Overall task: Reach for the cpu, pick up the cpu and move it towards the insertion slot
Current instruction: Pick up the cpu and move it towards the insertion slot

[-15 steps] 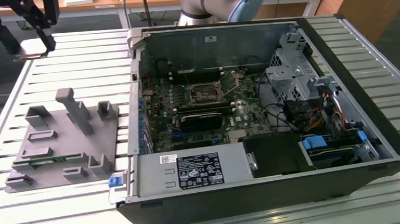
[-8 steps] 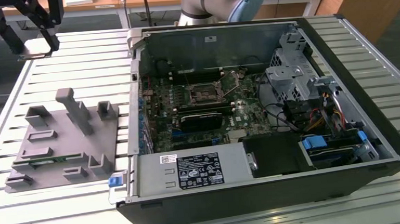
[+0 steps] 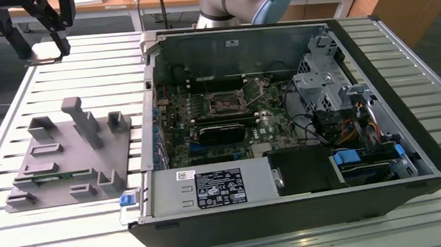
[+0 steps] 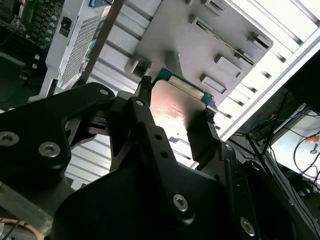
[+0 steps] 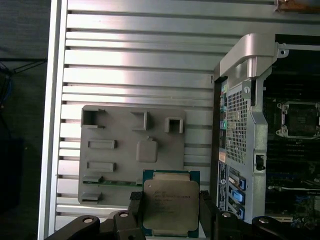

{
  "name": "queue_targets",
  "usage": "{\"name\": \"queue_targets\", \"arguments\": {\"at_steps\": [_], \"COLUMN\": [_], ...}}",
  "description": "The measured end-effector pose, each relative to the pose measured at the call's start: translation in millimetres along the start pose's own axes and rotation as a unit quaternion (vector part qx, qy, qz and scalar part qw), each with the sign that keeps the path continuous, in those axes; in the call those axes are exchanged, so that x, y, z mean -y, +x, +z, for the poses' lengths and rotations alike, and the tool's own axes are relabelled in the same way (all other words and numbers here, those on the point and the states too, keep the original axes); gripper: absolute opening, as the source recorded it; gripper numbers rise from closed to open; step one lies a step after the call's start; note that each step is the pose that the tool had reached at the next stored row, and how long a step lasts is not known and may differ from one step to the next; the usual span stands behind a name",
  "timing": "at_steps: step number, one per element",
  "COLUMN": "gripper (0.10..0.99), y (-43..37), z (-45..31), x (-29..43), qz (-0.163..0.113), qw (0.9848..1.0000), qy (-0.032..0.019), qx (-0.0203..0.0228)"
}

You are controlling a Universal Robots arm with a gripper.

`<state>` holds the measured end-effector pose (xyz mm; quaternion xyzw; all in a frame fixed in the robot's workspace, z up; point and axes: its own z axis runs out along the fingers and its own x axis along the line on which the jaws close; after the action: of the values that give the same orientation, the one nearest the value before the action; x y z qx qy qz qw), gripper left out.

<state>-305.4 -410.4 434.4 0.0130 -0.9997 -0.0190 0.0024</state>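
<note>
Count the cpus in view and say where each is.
1. The cpu is clamped in the gripper, in the air over the slatted table, near the grey fixture. Others could be hidden inside the case.

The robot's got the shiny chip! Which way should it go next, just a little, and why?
Probably a short carry sideways toward the open computer case. The gripper is shut on the cpu, held up off the grey tray and outside the case, while the insertion slot sits inside it, toward the exterior view's right.
</note>
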Motion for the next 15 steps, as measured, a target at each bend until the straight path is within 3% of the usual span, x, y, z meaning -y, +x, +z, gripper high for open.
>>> {"name": "queue_targets", "arguments": {"at_steps": [15], "gripper": [0.541], "y": [-15.3], "z": [-0.1], "x": [0.4], "qz": [0.000], "qw": [1.0000], "qy": [0.0000], "qx": [0.0000]}}
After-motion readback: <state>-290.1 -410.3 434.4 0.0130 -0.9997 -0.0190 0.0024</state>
